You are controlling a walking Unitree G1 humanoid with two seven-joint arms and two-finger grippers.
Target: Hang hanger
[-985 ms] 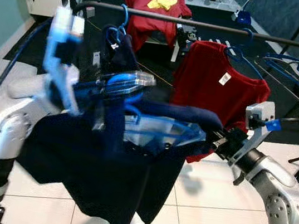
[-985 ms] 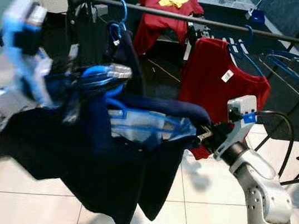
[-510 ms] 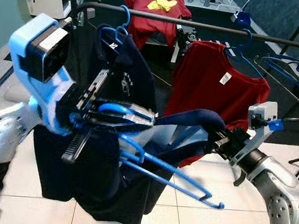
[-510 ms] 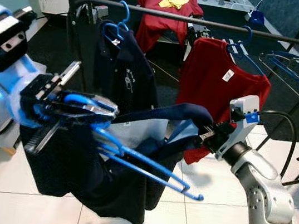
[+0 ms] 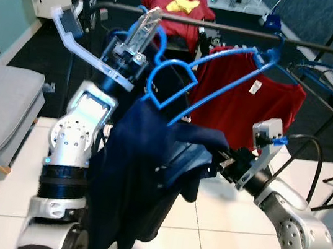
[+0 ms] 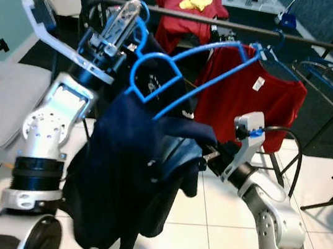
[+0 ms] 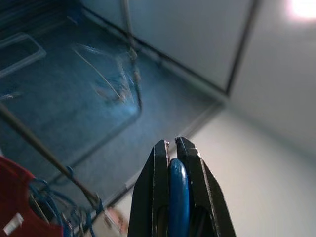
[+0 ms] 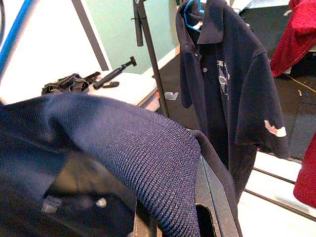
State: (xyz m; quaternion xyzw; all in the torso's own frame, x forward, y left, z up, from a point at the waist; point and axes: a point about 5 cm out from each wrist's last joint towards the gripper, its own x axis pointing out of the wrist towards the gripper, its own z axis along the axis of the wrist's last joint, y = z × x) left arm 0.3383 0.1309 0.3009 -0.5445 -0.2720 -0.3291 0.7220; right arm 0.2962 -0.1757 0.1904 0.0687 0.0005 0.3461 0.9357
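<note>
Lifting near the rail [image 5: 231, 29], our left gripper [image 5: 145, 24] pinches the blue hanger [image 5: 188, 84] by its hook, while our right gripper [image 5: 222, 162] clamps the navy shirt [image 5: 140, 177]. That shirt hangs half off; it could slip free, or the hook miss.

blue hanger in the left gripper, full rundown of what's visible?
The blue hanger looks like glossy plastic: a hook and long thin arms. The left gripper is shut on its hook, lifted near the rack rail, the hanger not yet on it. It is tilted, one arm rising toward the red shirt. A navy shirt droops from its lower end, its other side pinched by the right gripper.
</note>
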